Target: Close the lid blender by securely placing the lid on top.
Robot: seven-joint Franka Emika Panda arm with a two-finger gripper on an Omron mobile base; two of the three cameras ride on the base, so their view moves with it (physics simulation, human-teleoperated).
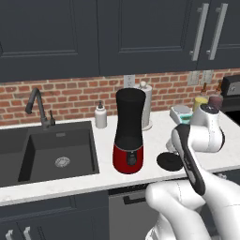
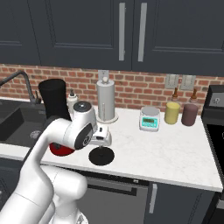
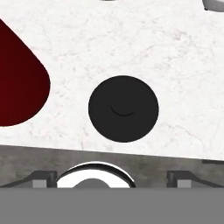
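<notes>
Just right of the tall black blender jar on its glossy red base, the small flat round black lid lies on the white marble counter beneath the wide-open, empty gripper, which should descend centred over the knob before closing.
</notes>
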